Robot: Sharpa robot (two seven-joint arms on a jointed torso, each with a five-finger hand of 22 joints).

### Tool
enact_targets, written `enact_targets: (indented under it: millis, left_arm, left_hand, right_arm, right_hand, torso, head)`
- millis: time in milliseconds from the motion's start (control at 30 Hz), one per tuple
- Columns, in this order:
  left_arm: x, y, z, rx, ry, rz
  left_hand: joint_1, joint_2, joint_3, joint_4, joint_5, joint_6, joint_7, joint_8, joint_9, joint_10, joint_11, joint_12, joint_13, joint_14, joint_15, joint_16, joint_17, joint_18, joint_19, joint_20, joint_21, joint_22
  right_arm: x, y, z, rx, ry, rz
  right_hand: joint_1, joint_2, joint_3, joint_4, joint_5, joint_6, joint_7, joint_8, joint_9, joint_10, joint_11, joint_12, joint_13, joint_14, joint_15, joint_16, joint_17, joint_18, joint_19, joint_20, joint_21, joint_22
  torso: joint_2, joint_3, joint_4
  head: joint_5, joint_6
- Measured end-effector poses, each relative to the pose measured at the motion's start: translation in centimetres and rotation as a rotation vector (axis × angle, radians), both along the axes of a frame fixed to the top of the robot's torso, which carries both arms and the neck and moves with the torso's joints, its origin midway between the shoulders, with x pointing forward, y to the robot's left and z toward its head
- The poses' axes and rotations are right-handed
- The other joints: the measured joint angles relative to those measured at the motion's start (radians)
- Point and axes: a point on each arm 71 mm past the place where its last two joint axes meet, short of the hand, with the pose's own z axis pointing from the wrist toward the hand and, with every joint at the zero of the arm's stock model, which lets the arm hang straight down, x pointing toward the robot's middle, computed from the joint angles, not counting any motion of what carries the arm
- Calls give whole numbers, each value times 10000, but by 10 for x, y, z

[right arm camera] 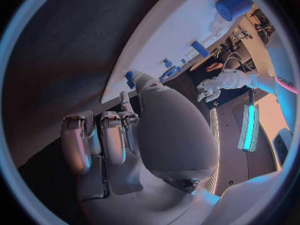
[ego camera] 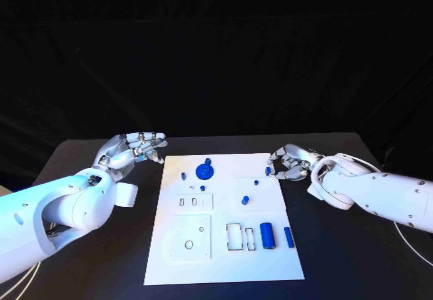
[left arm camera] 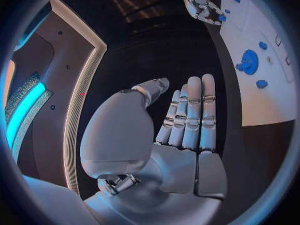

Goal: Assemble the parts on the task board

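The task board (ego camera: 226, 250) is lying nearest, lower centre, slots waiting. Left hand (ego camera: 135, 149) is hovering upper left, fingers straight, holding nothing, seemingly on standby. Right hand (ego camera: 289, 162) is curling at the board's upper right edge, apparently about to pinch a small blue part (ego camera: 269, 169) for placing.

A: What lies behind the tabletop (ego camera: 90, 156)?

B: A black backdrop (ego camera: 216, 62), hung in soft vertical folds, from nine o'clock round to three o'clock in the head view. The tabletop itself is black and matte, its far edge running across the middle.

A: Any light?

B: In the left wrist view a glowing cyan strip (left arm camera: 22, 112) sits at nine o'clock. In the right wrist view a similar cyan strip (right arm camera: 251, 127) stands at about three o'clock
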Motion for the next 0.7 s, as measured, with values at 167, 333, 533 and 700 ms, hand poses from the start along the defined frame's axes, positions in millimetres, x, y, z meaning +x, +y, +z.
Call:
enact_targets:
  millis: [167,333,533,700]
  left_arm:
    - [0,0,0,8,-1,0]
    - [0,0,0,16,-1,2]
    - [0,1,0,23,0,3]
    - [0,1,0,28,6,-1]
  left_hand:
    - [0,0,0,0,0,0,0,0,0,0,0,0,0,0,0,0,1,0,0,0,0,0]
    - [0,0,0,0,0,0,0,0,-1,0,0,0,-1,0,0,0,0,0,0,0,0,-1]
    - [0,0,0,0,0,0,0,0,-1,0,0,0,-1,0,1,0,-6,-1,-30,30,46,19]
    - [0,0,0,0,0,0,0,0,-2,0,0,0,-1,0,1,0,-15,0,-35,35,70,42]
  right_arm:
    - [1,3,-3,-5,48,-5]
    - [1,4,-4,-5,75,-9]
    - [1,6,-5,-3,92,-8]
    - [1,6,-5,1,96,-15]
  right_hand:
    - [-28,108,81,81,0,181,-2,97,22,0,0,0,0,0,0,0,0,0,0,0,0,0]
    - [-28,108,139,138,0,353,-69,175,40,0,0,0,0,-17,-23,0,-1,0,0,0,0,-1]
    - [-28,108,151,150,0,372,-50,175,47,0,0,0,-1,-1,-76,0,-1,0,0,0,0,-1]
    - [-28,108,151,150,0,372,-50,175,47,1,0,0,-1,-1,-76,0,-2,0,0,0,0,8]
  torso:
    - [0,2,1]
    - [-7,3,1]
    - [-12,-1,-6]
    - [-13,-1,-9]
  head:
    - [0,-15]
    - [12,-31]
    - [19,-40]
    - [31,-43]
